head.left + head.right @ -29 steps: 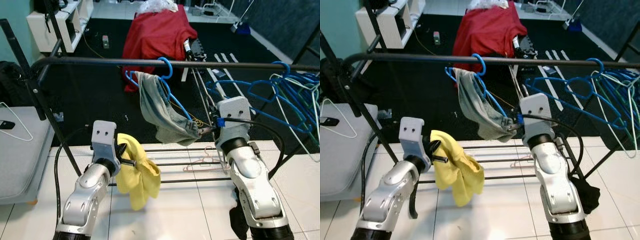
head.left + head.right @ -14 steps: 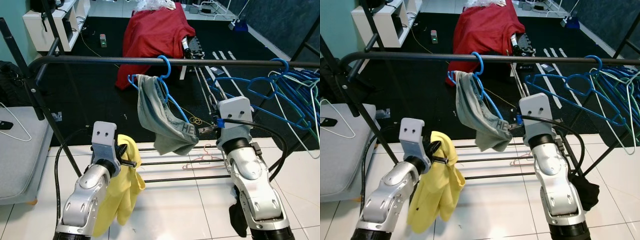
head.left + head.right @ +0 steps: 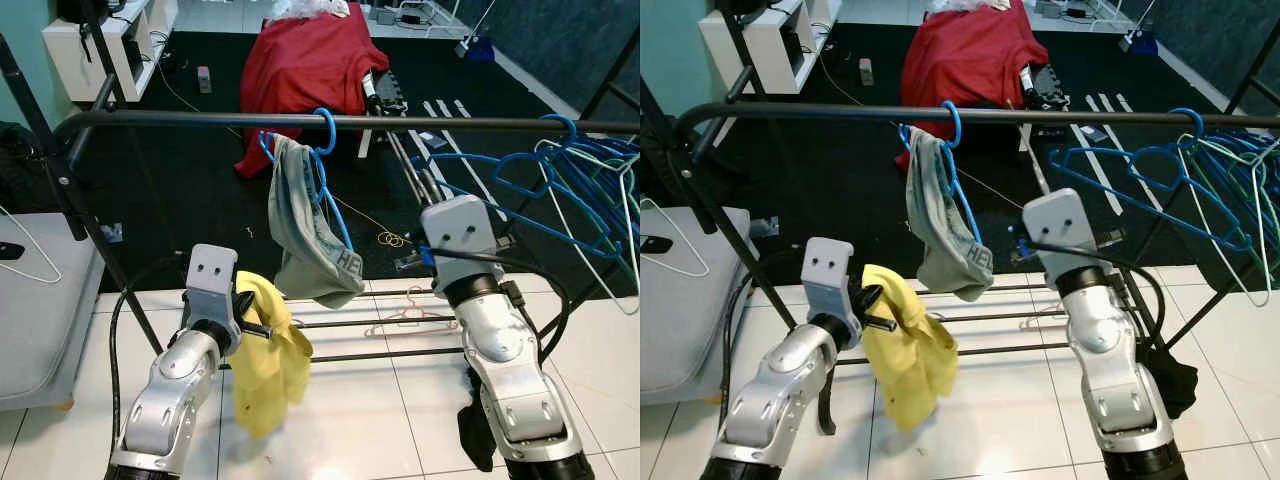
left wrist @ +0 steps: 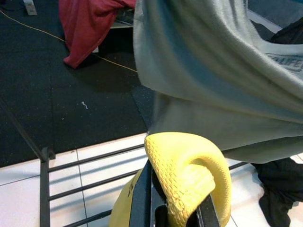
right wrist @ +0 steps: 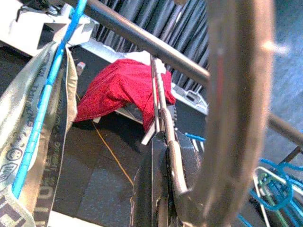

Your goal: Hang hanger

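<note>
Hanger [image 3: 322,160] now hangs by its hook from the rail [image 3: 180,121], grey garment [image 3: 305,240] draped on it; my right gripper [image 3: 407,263], previously at the garment's hem, is now just clear of it, its jaw state undetermined. My left gripper [image 3: 262,327], below the rail, is clenched on yellow cloth [image 3: 268,365]. Hanging appears complete.

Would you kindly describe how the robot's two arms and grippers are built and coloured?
Both arms are glossy silver shells with black joints and a black cable each. A pale grey box with two small holes caps each wrist. The left gripper and right gripper have black fingers.
</note>
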Tool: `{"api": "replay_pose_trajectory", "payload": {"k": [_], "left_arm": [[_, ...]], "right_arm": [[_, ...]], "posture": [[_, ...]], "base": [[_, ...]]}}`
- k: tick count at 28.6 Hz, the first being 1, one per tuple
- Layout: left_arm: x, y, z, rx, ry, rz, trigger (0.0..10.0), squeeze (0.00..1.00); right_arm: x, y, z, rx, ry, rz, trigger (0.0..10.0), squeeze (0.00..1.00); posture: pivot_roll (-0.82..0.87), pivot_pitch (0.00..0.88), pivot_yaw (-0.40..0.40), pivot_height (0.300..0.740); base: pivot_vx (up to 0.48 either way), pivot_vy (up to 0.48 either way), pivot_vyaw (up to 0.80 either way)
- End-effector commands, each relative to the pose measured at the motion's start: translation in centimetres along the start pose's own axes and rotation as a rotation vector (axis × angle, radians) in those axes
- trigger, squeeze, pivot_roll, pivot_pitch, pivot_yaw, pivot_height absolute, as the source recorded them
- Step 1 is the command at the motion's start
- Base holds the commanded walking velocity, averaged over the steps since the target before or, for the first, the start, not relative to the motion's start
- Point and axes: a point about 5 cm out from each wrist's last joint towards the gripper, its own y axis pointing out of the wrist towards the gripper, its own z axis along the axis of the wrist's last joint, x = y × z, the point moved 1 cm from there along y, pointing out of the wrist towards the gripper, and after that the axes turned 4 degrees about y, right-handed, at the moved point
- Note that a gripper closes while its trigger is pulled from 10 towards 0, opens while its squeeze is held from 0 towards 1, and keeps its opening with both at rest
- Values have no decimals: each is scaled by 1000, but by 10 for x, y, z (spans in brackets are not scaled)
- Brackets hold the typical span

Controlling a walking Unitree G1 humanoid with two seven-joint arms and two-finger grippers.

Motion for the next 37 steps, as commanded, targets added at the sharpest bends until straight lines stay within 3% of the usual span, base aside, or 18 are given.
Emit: {"api": "replay_pose_trajectory", "payload": {"k": [1,21,37], "left_arm": [[-1,-4,-1,2,22,-4,10000,0],[-1,-5,-4,-14,78,-18,10000,0],[-1,-5,-4,-16,92,-26,10000,0]], "right_arm": [[1,-3,19,112,-23,-7,10000,0],[-4,-1,35,223,-168,-30,10000,0],[1,4,48,278,-190,-77,10000,0]], "posture": [[-83,206,-41,740],[-81,213,-37,740],[-78,215,-37,740]], "base": [[0,0,0],[0,0,0],[0,0,0]]}}
